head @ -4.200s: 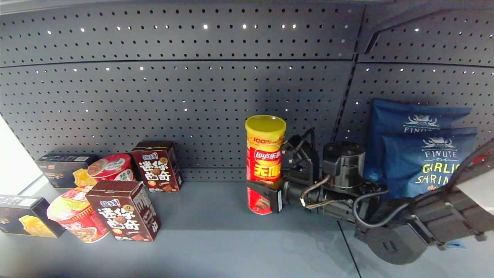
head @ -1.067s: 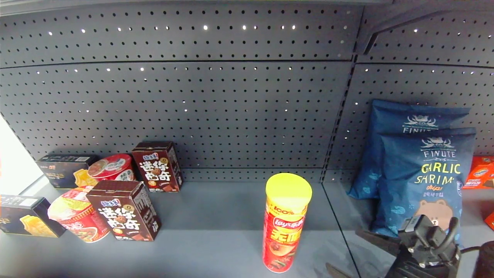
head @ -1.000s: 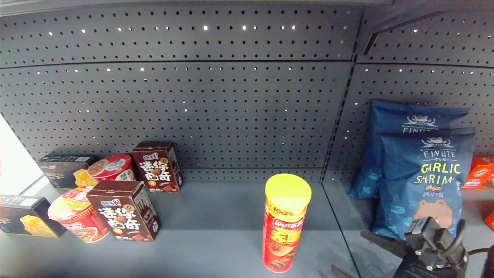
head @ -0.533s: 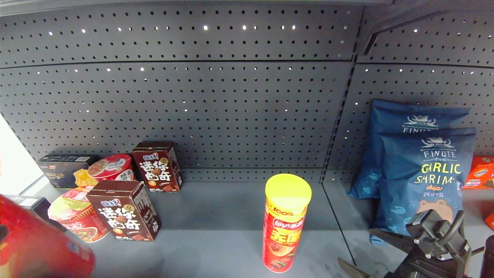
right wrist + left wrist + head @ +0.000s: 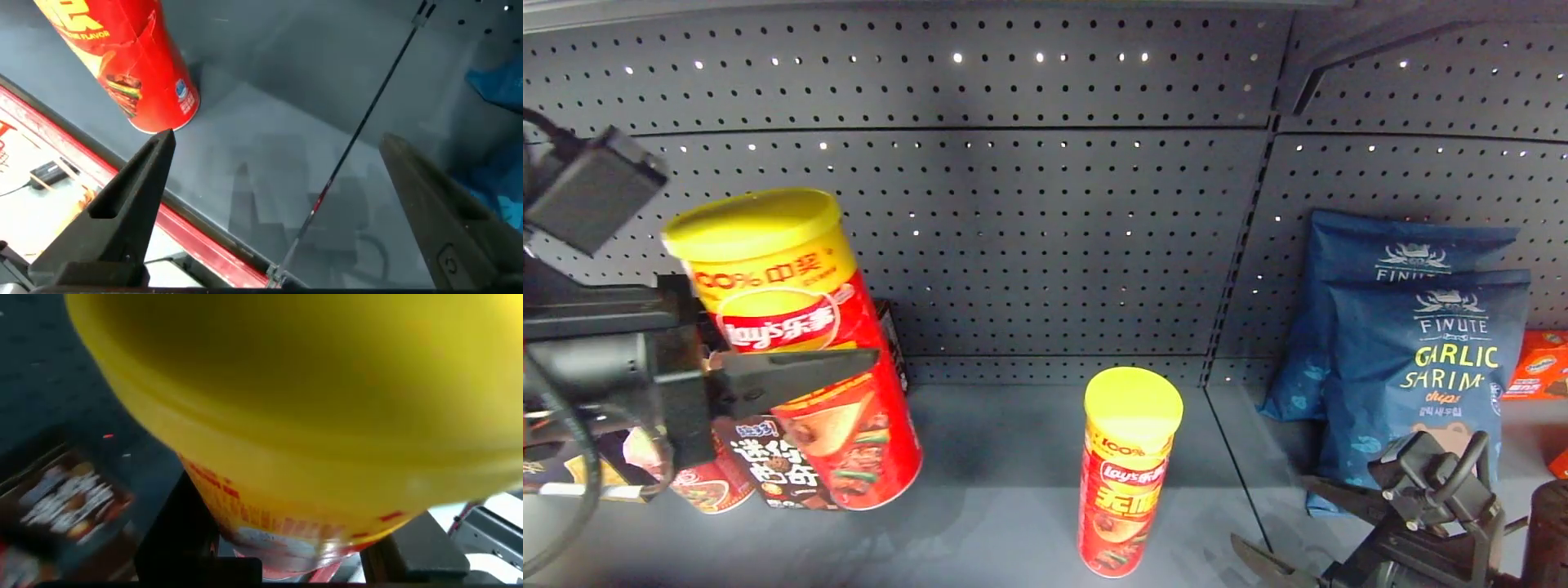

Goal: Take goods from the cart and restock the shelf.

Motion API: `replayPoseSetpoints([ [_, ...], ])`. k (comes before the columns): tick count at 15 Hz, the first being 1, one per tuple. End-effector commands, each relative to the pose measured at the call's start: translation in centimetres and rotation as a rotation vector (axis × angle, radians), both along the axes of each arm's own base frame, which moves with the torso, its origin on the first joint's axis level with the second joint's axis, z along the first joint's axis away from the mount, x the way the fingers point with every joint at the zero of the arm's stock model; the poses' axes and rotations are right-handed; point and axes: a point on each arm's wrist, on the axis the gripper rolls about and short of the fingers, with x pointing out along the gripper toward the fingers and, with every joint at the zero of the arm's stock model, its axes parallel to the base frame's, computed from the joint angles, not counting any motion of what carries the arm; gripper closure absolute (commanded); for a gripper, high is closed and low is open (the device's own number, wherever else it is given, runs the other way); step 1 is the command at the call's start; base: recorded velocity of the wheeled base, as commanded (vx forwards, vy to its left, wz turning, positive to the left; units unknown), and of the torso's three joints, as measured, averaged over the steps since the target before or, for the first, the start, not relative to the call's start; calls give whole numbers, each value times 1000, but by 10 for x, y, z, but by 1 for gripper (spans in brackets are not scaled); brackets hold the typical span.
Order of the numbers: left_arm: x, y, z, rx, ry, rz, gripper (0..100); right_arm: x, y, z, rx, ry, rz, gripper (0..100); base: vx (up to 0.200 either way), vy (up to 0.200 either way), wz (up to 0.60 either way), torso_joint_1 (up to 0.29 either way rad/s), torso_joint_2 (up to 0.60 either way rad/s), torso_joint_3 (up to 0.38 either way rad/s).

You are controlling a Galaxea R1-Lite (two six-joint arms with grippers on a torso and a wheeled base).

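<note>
Canister of potato chips (image 5: 792,310), red with a yellow lid, hangs nearly upright above the shelf (image 5: 1013,457), my left gripper (image 5: 796,371) clamped on its middle so I can stand it beside the twin canister (image 5: 1131,465), while my right gripper (image 5: 1267,510) waits spread and empty.

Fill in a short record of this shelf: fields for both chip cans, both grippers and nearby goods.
held can: red, yellow lid, tilted, in front of the brown boxes at left
left gripper: shut on the held can, fingers across its middle
standing can: upright on the shelf, middle, untouched
right gripper: open, empty, low at right
nearby goods: blue snack bags against the back panel, right
</note>
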Motion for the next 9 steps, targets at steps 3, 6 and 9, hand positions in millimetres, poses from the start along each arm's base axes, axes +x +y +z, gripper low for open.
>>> replayPoseSetpoints([
  [3,93,-54,-28,9,19,-94,100,6,5,0,-4,6,3,0,0,0,0,0,0,0],
  [6,131,-76,-53,12,40,-134,100,6,5,0,2,9,8,0,0,0,0,0,0,0],
  [9,165,-93,-70,-17,0,-177,100,7,4,0,3,9,-3,0,0,0,0,0,0,0],
])
